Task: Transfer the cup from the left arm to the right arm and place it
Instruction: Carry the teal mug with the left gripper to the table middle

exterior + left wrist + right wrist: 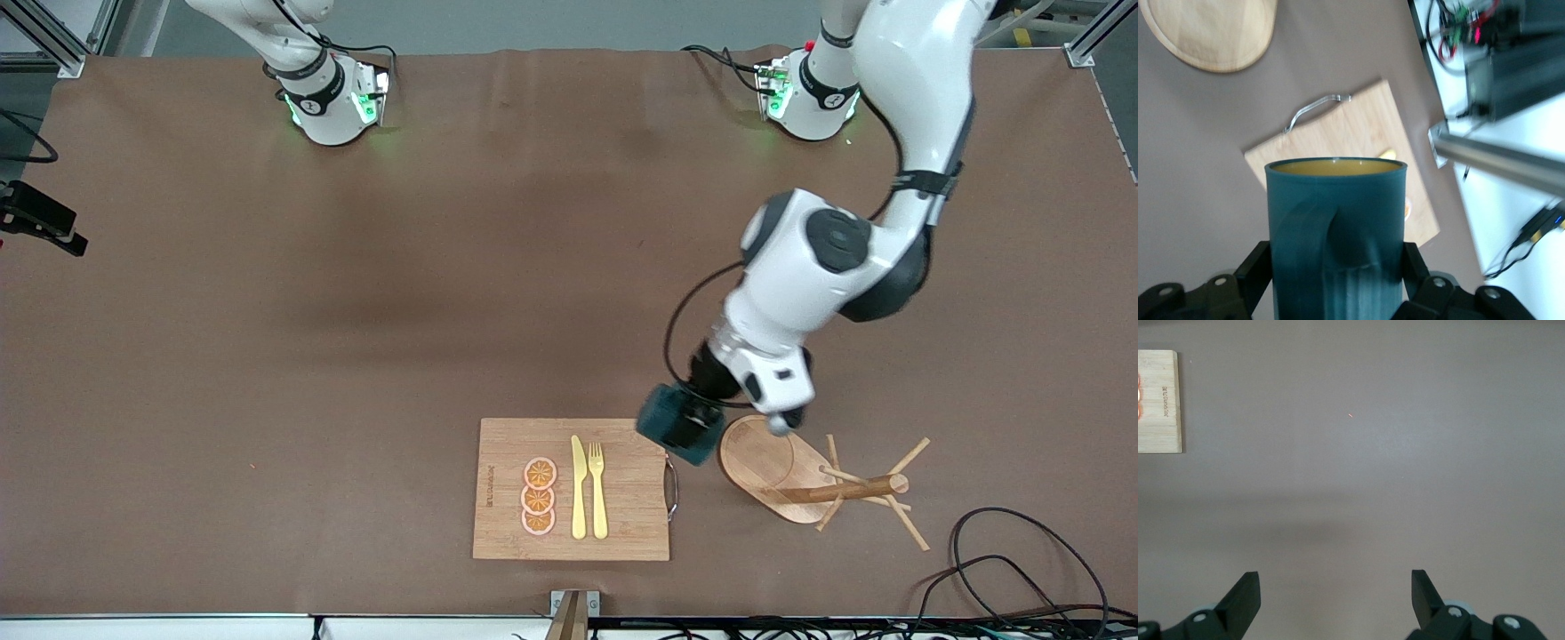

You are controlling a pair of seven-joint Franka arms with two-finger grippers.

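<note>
While the cup (680, 428) hangs in the air, clamped in the left gripper (692, 418), it sits over the gap between the bamboo cutting board (622, 524) and the wooden mug tree (805, 480), just above the board's corner toward the left arm's end of the table. Its dark teal wall is ribbed, and in the left wrist view the cup (1335, 233) shows its handle facing the camera and a mustard-yellow inside at the rim. The left gripper's fingers (1255, 273) press against the cup on both sides, pinching it firmly.

Under the cup lies the cutting board with a metal handle (672, 487) on the edge toward the left arm's end. On the board rest three orange slices (539, 496) in a row, and beside them a yellow knife (579, 487) and a yellow fork (597, 491), side by side. The mug tree stands upright on the brown table (267, 356), its oval base (760, 458) flat and its pegged stem (845, 489) rising.

The right gripper (1335, 600) shows at the left edge of the front view; its own wrist view shows it with fingers (1245, 597) spread wide and nothing between them, over bare table, with an end of the cutting board (1161, 400) at that view's edge. The right arm waits.
</note>
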